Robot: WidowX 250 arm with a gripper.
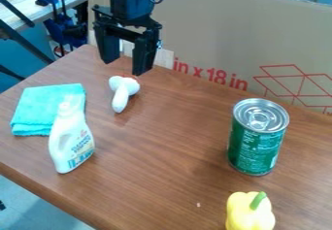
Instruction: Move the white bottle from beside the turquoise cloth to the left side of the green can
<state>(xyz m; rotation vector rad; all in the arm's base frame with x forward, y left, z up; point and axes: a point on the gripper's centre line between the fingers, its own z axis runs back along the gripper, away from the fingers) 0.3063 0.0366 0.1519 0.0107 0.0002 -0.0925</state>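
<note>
The black two-finger gripper (125, 68) is held above the far edge of the brown wooden table (175, 151), its two fingers pointed downward and spread well apart, with nothing gripped between them. Just below and nearest to it, a white mushroom-shaped object (121, 100) is seen lying on the tabletop, its rounded cap turned toward the far edge and its stem toward the camera. At the left of the view, a folded turquoise cloth (40, 107) is laid flat, and its near right part is overlapped in the view by a white plastic bottle (70, 144), which is set upright with a label on its lower front; whether cloth and bottle are touching cannot be told. On the right, a green can (255, 144) is stood upright, its silver pull-tab lid turned up. Nearer the camera, a yellow bell pepper (249, 213) with a green stem is partly cut off by the bottom edge. Behind the table, a cardboard panel (207, 35) marked in red is placed.
</note>
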